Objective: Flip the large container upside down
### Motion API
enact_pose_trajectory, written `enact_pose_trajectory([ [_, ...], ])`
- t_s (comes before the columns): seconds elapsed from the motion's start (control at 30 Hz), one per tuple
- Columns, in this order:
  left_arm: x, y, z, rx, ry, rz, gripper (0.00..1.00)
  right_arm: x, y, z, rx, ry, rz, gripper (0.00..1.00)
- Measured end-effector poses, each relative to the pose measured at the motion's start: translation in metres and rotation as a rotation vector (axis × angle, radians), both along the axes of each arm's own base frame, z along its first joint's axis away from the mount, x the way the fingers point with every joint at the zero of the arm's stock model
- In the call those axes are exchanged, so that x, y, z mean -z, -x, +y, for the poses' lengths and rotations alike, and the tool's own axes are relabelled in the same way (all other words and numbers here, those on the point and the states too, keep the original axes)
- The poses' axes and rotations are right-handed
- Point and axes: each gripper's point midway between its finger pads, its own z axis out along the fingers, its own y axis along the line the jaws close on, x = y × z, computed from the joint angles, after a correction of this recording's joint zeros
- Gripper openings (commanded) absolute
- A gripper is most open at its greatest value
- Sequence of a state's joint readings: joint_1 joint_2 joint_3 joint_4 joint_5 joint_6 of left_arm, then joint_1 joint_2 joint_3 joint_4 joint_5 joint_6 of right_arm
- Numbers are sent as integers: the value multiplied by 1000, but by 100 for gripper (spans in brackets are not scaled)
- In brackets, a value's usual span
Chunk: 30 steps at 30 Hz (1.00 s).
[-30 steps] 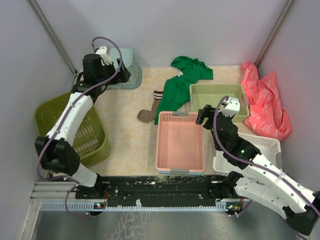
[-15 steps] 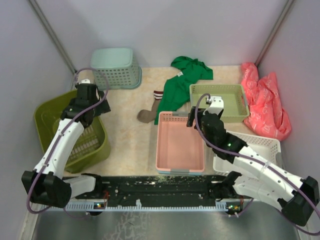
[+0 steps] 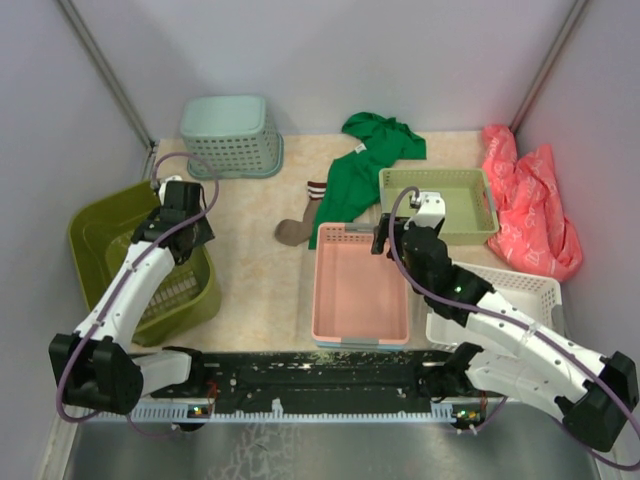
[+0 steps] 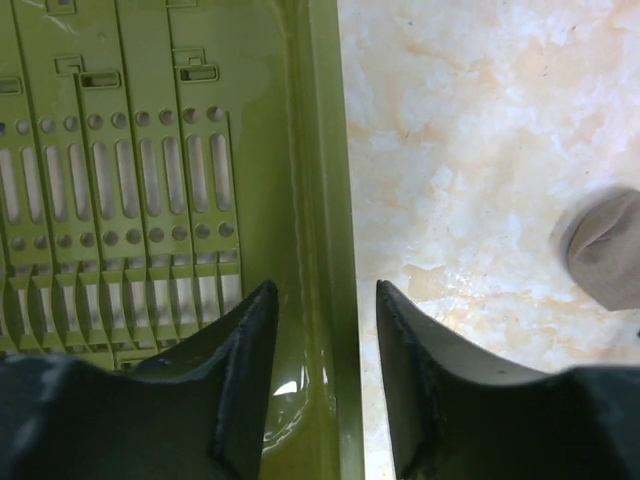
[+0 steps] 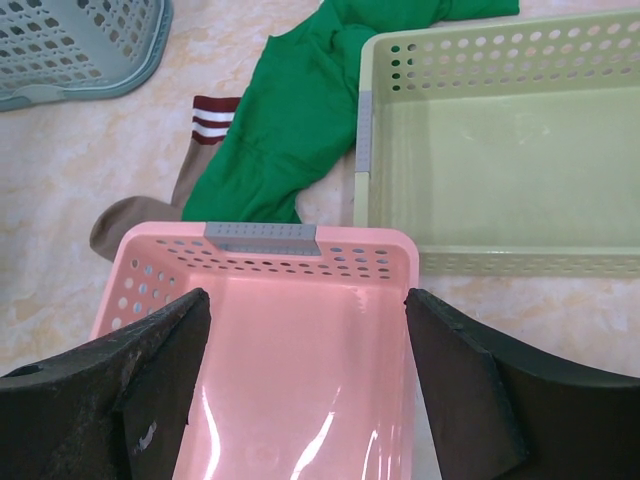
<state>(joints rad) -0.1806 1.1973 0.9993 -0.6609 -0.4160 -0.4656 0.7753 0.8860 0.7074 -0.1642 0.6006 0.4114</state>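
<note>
large container: olive plastic, smooth, wet-looking gloss on wall and rim. pink tray: plastic too, shiny inside, glare streaks. pale green tray: smooth plastic, softer sheen. teal basket: plastic, pretty matt. green shirt, sock: soft matt cloth. counter: marbled, polished look. left gripper, right gripper jaws: black, matt, bit grainy.

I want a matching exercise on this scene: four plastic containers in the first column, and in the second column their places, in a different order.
1. deep olive-green slotted plastic basket
2. teal grid-holed plastic basket
3. shallow pink plastic tray
4. pale green perforated plastic tray

a. centre, near side
b. far left
c. back left corner
d. right of centre, behind the pink tray

Pairs: 1-b, 2-c, 3-a, 4-d.
</note>
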Motion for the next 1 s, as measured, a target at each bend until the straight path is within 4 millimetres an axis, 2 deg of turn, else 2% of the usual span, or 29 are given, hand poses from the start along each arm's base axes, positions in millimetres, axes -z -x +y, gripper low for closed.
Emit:
enact_pose_trajectory([
  [0.23,0,-4,-7,30,27,-7,0,-9,2,-3,2,-23,-23,79],
  [0.33,-2,-4,-13,73,49,5,0,-10,3,-4,7,-25,-27,79],
  [0.43,-13,-7,-30,160,104,-1,0,-10,2,-6,18,-18,-29,79],
  [0.57,-43,-10,-68,312,209,-40,0,-11,1,-12,40,9,-38,79],
  [0.63,-60,-9,-93,407,282,-66,0,-13,0,-16,52,27,-47,80],
  [0.67,-73,-5,-114,486,358,-84,0,-14,0,-18,60,35,-52,79],
  [0.7,-75,-4,-117,499,367,-85,0,-15,0,-20,66,41,-56,79],
  [0.83,-98,11,-152,626,537,-113,0,-23,-2,-26,86,65,-77,80],
  [1.0,-128,20,-171,692,666,-182,0,-31,-2,-29,98,71,-96,80],
])
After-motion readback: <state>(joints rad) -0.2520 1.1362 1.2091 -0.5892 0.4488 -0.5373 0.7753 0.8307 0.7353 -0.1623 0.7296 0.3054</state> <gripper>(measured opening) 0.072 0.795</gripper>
